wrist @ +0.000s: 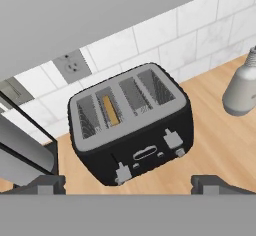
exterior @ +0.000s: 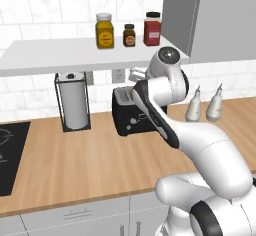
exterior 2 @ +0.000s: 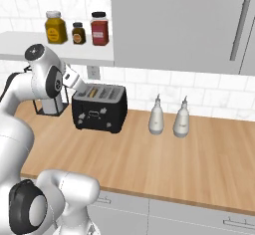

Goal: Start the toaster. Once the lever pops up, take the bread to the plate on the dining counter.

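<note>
My hand (wrist: 128, 182) hangs above the front of the toaster (wrist: 132, 125), fingers spread wide with nothing between them; the two dark fingertips (wrist: 42, 184) stand well apart, one to each side of the toaster's front face.

Nearest to me runs the front edge of the wooden tabletop (exterior 2: 164, 164), with grey drawers under it. Between that edge and the toaster lies a broad stretch of bare wood. In the left base view a black cooktop (exterior: 10, 155) is set into the tabletop at the far left.

The toaster stands toward the back, its rear near the tiled wall. The bread (wrist: 111, 111) sits sunk in the second slot from the left as the hand view shows it, only its tan top edge showing. On the front face are two white levers, one low at the left corner (wrist: 121, 172) and one at the right (wrist: 173, 139), with small white marks between them too small to read.

To the toaster's right two white bottles (exterior 2: 169, 115) stand just beside each other, apart from it. To its left stands a paper towel holder (exterior: 73, 101).

Overhead a shelf (exterior: 75, 54) juts out above the toaster, carrying three jars (exterior: 129, 30); their labels are too blurred to read. A grey cabinet (exterior 2: 179, 25) hangs to the right.
</note>
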